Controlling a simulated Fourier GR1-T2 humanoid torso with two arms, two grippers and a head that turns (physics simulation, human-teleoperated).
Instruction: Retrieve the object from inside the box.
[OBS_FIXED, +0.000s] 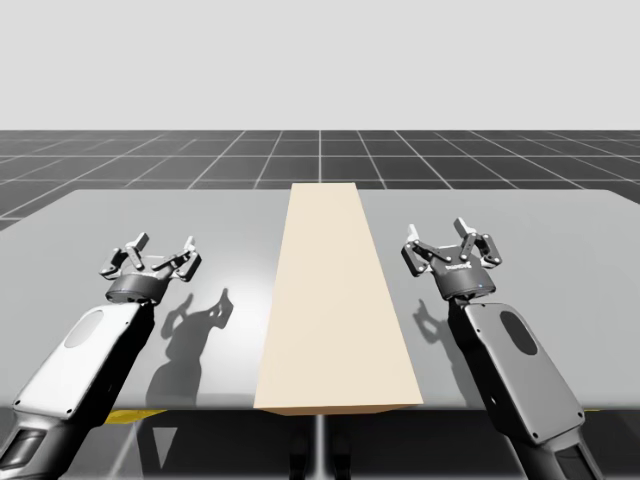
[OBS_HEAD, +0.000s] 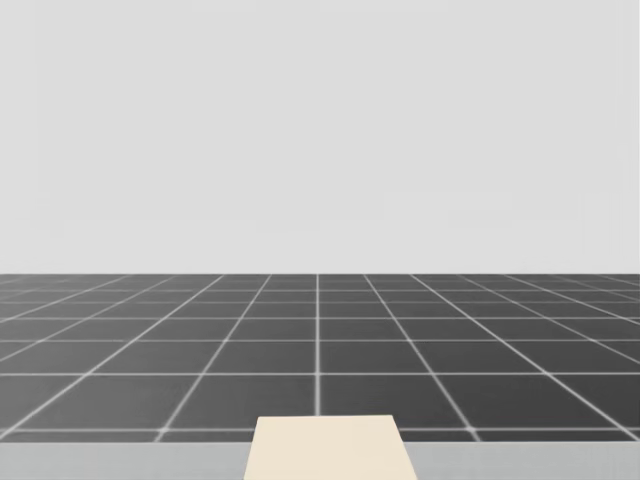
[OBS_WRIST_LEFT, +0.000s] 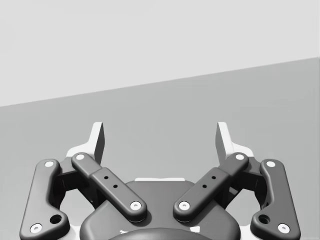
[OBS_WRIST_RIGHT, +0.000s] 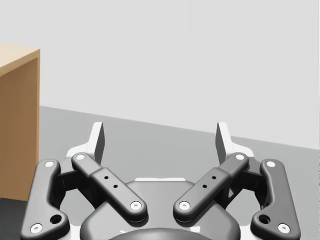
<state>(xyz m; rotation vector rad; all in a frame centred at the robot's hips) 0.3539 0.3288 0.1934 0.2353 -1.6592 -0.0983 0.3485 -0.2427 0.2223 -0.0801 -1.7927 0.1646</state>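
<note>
Your left gripper (OBS_FIXED: 165, 245) and right gripper (OBS_FIXED: 438, 238), fingers spread and empty, flank the long tan box (OBS_FIXED: 335, 300) running from near to far edge of the table (OBS_FIXED: 150, 215), likely staged for a two-sided approach; the object inside is hidden.

The flat top of the tan box (OBS_FIXED: 337, 300) hides its inside, and the head view's edge cuts it off.

On grey table (OBS_FIXED: 160, 215), one long tan box (OBS_FIXED: 335, 300)
</note>
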